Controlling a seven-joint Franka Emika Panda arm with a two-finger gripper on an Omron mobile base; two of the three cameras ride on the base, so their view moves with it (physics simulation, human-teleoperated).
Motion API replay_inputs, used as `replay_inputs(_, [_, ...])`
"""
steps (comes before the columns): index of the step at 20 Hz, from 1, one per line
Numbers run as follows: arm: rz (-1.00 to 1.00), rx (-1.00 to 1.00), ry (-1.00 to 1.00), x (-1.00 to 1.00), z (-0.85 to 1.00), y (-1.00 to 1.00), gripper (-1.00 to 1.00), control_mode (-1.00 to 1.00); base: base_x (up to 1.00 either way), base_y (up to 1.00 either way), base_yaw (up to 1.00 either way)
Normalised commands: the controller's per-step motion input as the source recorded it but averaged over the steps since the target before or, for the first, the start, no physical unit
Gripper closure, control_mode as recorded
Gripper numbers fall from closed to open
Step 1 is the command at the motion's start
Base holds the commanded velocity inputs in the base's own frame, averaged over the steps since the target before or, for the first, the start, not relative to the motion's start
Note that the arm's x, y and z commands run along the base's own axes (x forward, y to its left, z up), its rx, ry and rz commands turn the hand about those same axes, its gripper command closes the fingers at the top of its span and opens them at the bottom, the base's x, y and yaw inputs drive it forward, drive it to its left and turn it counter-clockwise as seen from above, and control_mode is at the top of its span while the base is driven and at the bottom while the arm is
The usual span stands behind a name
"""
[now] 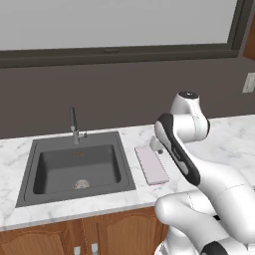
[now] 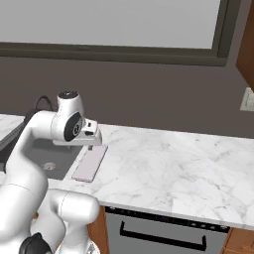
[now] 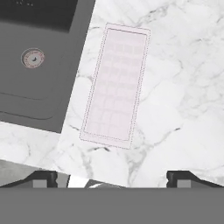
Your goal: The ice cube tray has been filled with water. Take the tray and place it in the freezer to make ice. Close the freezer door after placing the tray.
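The ice cube tray (image 3: 115, 83) lies flat on the marble counter (image 3: 175, 87), ahead of the gripper (image 3: 111, 177) in the hand view and just beside the dark sink (image 3: 39, 61), whose edge runs along one long side of it. The gripper hangs above it with its fingers spread about as wide as they go and nothing between them — the tray is not yet held.

The risks come from the tray itself. It is thin and lies flush on the stone, so the fingertips (image 3: 43, 178) may find little edge to catch and could skid off or push it toward the sink basin. It is said to be full of water, so a grip off its middle, or any tilt on the lift, would likely spill it. The tray also sits slightly askew to the line between the fingers — closing without squaring up could twist it.

No brand, label or writing can be read anywhere; the tray shows a faint grid of cells.
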Motion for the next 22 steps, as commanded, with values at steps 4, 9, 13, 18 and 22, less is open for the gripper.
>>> replay_inputs(4, [0.21,0.0,0.0,0.54,-0.41,0.18,-1.0,-1.0,0.0,0.0,0.0])
replay_inputs(9, [0.19,0.0,0.0,0.71,-0.32,0.26,-1.0,-1.0,0.0,0.0,0.0])
replay_inputs(13, [0.14,0.0,0.0,0.76,-0.19,0.29,-1.0,-1.0,0.0,0.0,0.0])
replay_inputs(18, [0.03,0.0,0.0,0.62,-0.12,0.27,-1.0,-1.0,0.0,0.0,0.0])
replay_inputs(22, [0.0,0.0,-0.02,0.4,-0.04,0.09,-1.0,-1.0,0.0,0.0,0.0])
